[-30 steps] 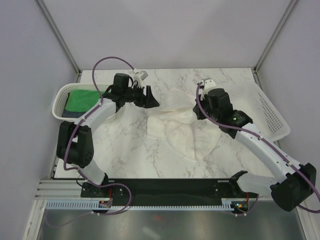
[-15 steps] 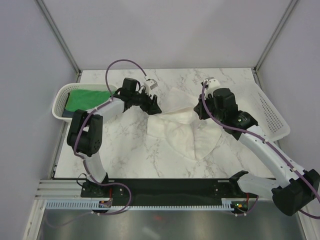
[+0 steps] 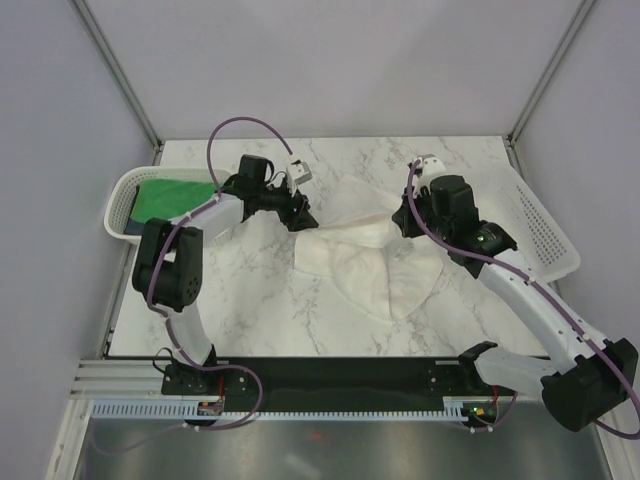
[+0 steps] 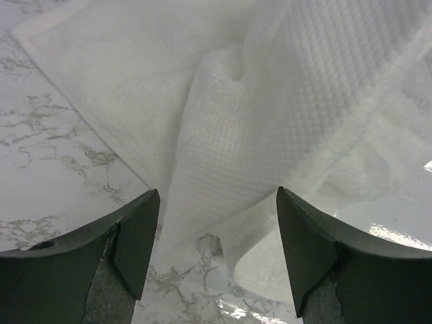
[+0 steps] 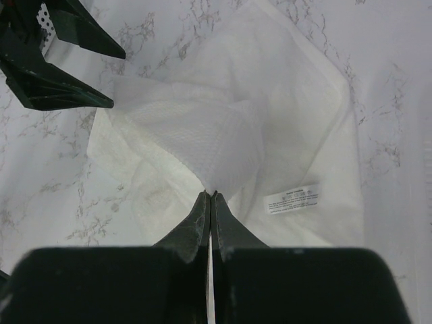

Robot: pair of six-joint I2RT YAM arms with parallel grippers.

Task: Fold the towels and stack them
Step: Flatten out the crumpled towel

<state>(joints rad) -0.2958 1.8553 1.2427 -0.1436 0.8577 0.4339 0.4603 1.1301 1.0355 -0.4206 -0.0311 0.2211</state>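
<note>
Found the white towel point(image 3: 365, 265) rumpled on the marble worktop point(image 3: 250, 290), partly doubled over itself, with its label point(image 5: 291, 199) showing. Spotted a perforated basket point(image 3: 118, 200) well to the towel's left, holding the green towel point(image 3: 170, 200). Made out the navy towel point(image 3: 135, 228) only as a dark sliver beneath the green. Noted a second basket point(image 3: 545, 230) near the white towel's right side.

Saw the right claw point(image 5: 210, 196) pinched tight on a raised fold near the white towel's middle. Saw the left claw point(image 4: 216, 223) spread wide over its left edge, gripping nothing.

Judged so thin a pinch liable to slip under a lift, or to drag up one layer only, skewing the fold.

Could not see the white towel's right corner behind the right arm, nor count its layers.
</note>
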